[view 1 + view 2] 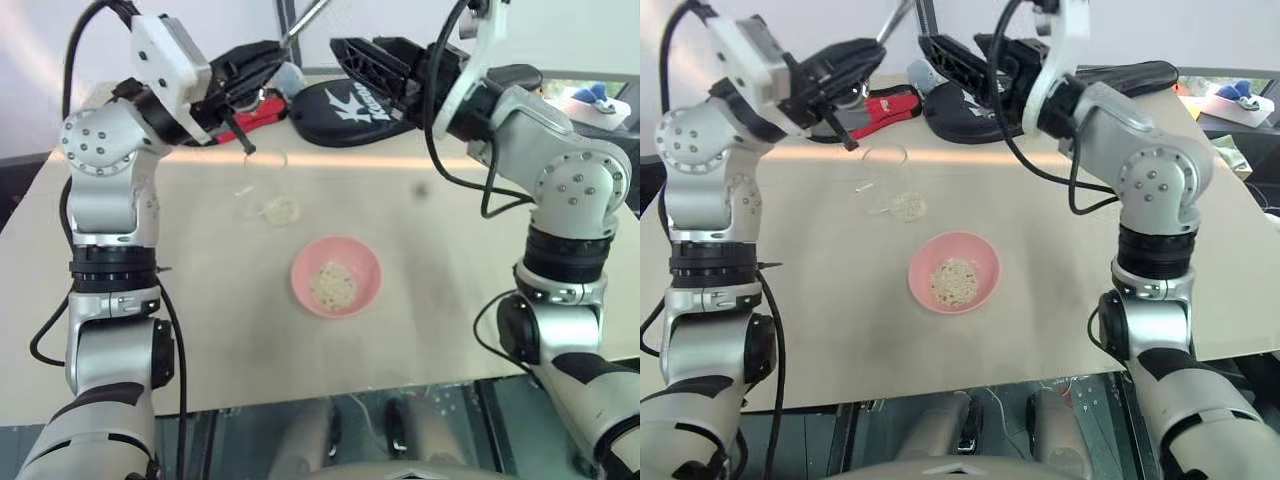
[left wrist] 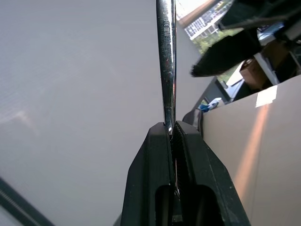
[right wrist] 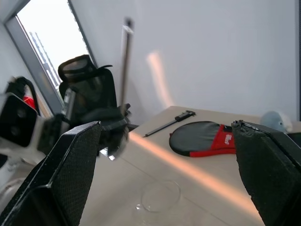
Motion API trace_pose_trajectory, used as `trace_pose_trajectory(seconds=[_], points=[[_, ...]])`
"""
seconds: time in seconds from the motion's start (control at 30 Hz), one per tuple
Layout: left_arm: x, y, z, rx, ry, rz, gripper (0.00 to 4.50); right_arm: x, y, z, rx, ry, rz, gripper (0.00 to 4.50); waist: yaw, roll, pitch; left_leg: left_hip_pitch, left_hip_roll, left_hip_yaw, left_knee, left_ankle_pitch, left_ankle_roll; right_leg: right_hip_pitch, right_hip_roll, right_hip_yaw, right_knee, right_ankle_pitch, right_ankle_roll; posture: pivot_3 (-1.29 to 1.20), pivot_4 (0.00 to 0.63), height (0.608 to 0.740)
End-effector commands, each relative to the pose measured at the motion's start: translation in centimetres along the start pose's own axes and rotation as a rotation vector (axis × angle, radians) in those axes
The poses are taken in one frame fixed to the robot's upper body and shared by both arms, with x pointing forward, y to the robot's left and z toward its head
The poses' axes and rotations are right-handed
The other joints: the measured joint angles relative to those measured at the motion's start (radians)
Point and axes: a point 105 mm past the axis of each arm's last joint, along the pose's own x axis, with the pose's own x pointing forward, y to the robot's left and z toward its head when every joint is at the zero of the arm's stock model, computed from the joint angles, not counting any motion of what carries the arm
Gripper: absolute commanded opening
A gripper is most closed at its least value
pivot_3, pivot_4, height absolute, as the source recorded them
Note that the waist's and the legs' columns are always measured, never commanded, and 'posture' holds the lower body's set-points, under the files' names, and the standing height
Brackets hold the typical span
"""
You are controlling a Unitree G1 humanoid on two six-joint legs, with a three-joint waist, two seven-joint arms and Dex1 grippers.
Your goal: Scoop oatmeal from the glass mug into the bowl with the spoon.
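Over on the left, the left gripper (image 1: 262,62) is up in the air above the far side of the table (image 1: 480,330), clamped tight on the handle of the spoon (image 2: 166,66), which sticks up and away from the fingers; I can't see the spoon's scooping end, so I can't say whether it carries anything. Just below it stands the glass mug (image 1: 885,180), upright on the table, with only a thin layer of oatmeal (image 1: 906,207) at its bottom. Nearer the front edge and a little to the right sits the pink bowl (image 1: 982,256), well apart from the mug, and there is already a small heap of oats in its middle. On the right, the right gripper (image 1: 375,62) hangs up high too, jaws spread wide and gripping nothing, near the spoon. So some oatmeal has made it across, I'd say; a little is left in the mug, and neither gripper is down at mug or bowl.
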Motion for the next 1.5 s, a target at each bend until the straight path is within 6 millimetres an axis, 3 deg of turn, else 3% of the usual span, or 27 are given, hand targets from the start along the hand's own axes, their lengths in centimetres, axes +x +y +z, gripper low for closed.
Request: trace_pose_trajectory(seconds=[0.03, 0.33, 0.47, 0.7, 0.93, 1.03, 1.13, 1.23, 1.37, 1.5], points=[[0.4, -0.2, 1.7, 0.066, -0.049, -0.023, 0.04, 0.2, 1.2, 2.1, -0.02, -0.076, 0.043, 4.5, -0.008, 0.0, 0.0, 0.0, 0.0, 0.0, 0.0, 0.0, 0.0, 0.0, 0.0, 0.0, 0.0, 0.0, 0.0, 0.0, 0.15, 0.74], [0.9, -1.3, 1.7, 0.085, -0.065, -0.062, 0.04, 0.2, 3.1, 1.3, 0.074, -0.053, 0.14, 4.5, -0.011, 0.0, 0.0, 0.0, 0.0, 0.0, 0.0, 0.001, -0.001, -0.001, 0.0, 0.001, 0.001, 0.0, 0.0, 0.0, 0.15, 0.74], [1.1, -1.9, 1.7, 0.104, -0.067, -0.093, 0.0, 0.1, 3.1, 1.3, 0.079, -0.054, 0.131, 3.31, -0.011, 0.0, 0.0, 0.0, 0.0, 0.0, 0.0, 0.001, -0.001, -0.001, 0.0, 0.001, 0.001, 0.0, 0.0, 0.0, 0.15, 0.74], [1.3, -2.1, 1.6, 0.11, -0.07, -0.095, 0.0, -0.2, 3.0, 1.3, 0.093, -0.061, 0.11, 0.02, -0.011, 0.0, 0.0, 0.0, 0.0, 0.0, 0.0, 0.001, -0.001, -0.001, 0.0, 0.001, 0.001, 0.0, 0.0, 0.0, 0.15, 0.74], [0.8, -1.9, 1.3, 0.025, -0.06, -0.101, 0.0, -0.2, 2.5, 1.6, 0.114, -0.076, 0.081, 0.02, -0.012, 0.001, 0.0, 0.0, 0.0, 0.001, 0.001, 0.001, -0.001, -0.001, 0.0, 0.001, 0.001, 0.0, 0.0, 0.0, 0.15, 0.74], [-0.1, -0.5, 1.6, -0.096, -0.068, -0.023, 1.06, -0.5, 1.9, 2.2, 0.123, -0.101, 0.053, 0.0, -0.013, 0.001, 0.0, 0.0, 0.0, 0.001, 0.001, 0.001, -0.001, -0.001, 0.0, 0.001, 0.001, 0.0, 0.0, 0.0, 0.15, 0.74], [-1.5, 0.7, 1.0, -0.183, -0.041, 0.071, 2.58, -1.0, 1.3, 2.8, 0.138, -0.128, 0.02, 0.0, -0.014, 0.001, 0.0, 0.0, 0.0, 0.001, 0.001, 0.001, -0.001, -0.002, 0.0, 0.001, 0.001, 0.0, 0.0, 0.0, 0.15, 0.74], [-4.7, 2.6, -0.3, -0.295, 0.018, 0.231, 3.96, -2.4, -1.1, 3.8, 0.173, -0.171, -0.051, 0.0, -0.014, 0.001, -0.001, 0.0, 0.0, 0.001, 0.001, 0.001, -0.001, -0.002, 0.001, 0.001, 0.001, 0.0, 0.0, 0.0, 0.15, 0.74], [-10.6, 3.2, -3.2, -0.414, 0.153, 0.429, 3.96, -5.0, -3.8, 4.3, 0.185, -0.197, -0.138, 0.0, -0.014, 0.001, -0.001, 0.0, 0.0, 0.001, 0.001, 0.001, -0.001, -0.001, 0.0, 0.001, 0.001, 0.0, 0.0, 0.0, 0.15, 0.74], [-15.9, -0.3, -7.2, -0.496, 0.33, 0.548, 3.96, -7.2, -5.3, 3.9, 0.188, -0.203, -0.218, 0.0, -0.013, 0.003, -0.001, 0.001, 0.001, 0.002, -0.001, 0.001, -0.001, -0.001, 0.0, 0.002, 0.0, 0.0, 0.0, 0.0, 0.15, 0.74]])
